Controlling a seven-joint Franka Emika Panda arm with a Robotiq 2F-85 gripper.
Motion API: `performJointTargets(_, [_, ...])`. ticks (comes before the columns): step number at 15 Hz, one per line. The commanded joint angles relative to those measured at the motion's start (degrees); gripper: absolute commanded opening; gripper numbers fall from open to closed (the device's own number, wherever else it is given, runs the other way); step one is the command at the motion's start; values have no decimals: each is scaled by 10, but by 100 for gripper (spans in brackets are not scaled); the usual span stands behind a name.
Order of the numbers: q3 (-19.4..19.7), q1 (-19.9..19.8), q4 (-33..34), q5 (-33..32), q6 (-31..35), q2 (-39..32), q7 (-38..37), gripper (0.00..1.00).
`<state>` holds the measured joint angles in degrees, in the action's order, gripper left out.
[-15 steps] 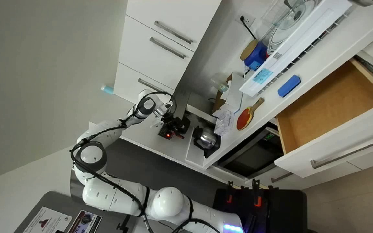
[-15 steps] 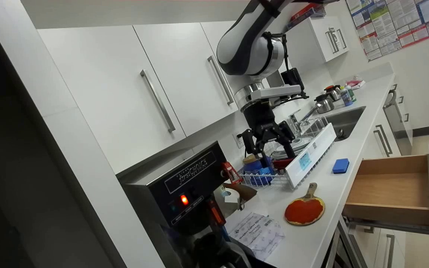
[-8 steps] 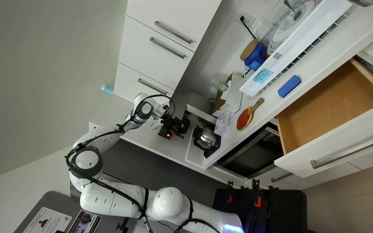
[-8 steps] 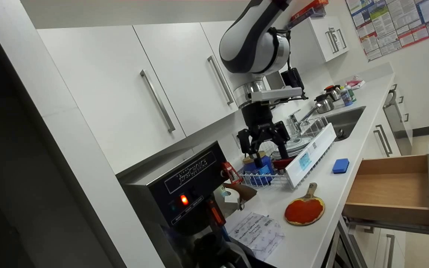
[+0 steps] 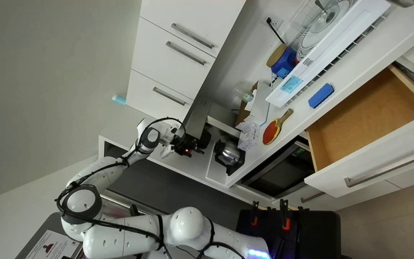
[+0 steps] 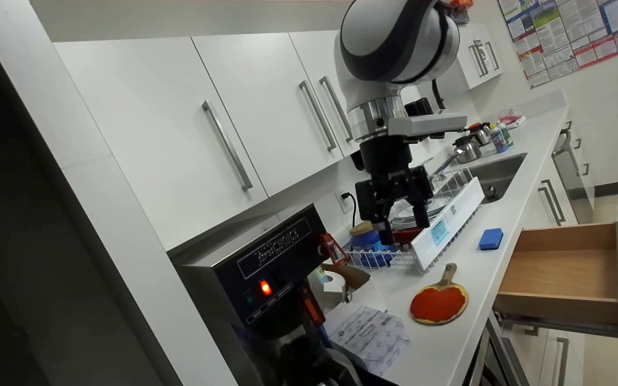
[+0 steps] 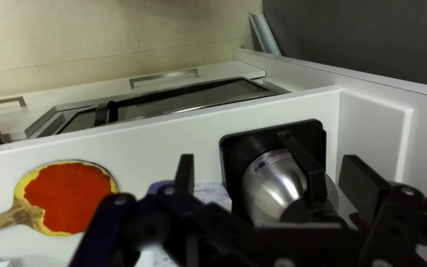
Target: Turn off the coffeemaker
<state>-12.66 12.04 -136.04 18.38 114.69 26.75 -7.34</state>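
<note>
In an exterior view the arm (image 5: 111,175) has swung toward the lower left of the frame; in an exterior view the arm (image 6: 405,229) has moved right — and a cabinet handle (image 6: 336,109), upper centre, has come into sight.

Soft, even light on the white wall cabinets (image 6: 142,118) in an exterior view, the left edge nearly black.
Shadow gathers beneath the cabinets. On the coffeemaker (image 6: 277,262) the indicator light (image 6: 265,288) glows orange-red in both exterior views; a blue light (image 5: 258,254) on the robot arm (image 5: 189,223) blooms toward white. In the wrist view white glare streaks the steel carafe (image 7: 271,181), and the gripper (image 7: 272,174) is dark, its nearest parts blurred. Print on the poster (image 6: 577,35) is too small to read.
</note>
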Motion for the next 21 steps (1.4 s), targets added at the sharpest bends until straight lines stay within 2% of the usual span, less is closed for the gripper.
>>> performJointTargets(1, [1,7,-3,-2,1,8,-2,100])
performJointTargets(13, [3,7,1,-5,-1,-6,1,100])
performJointTargets(16, [-22,16,4,-19,-1,5,-16,100])
performJointTargets(21, [-68,28,21,-28,-7,12,-90,100])
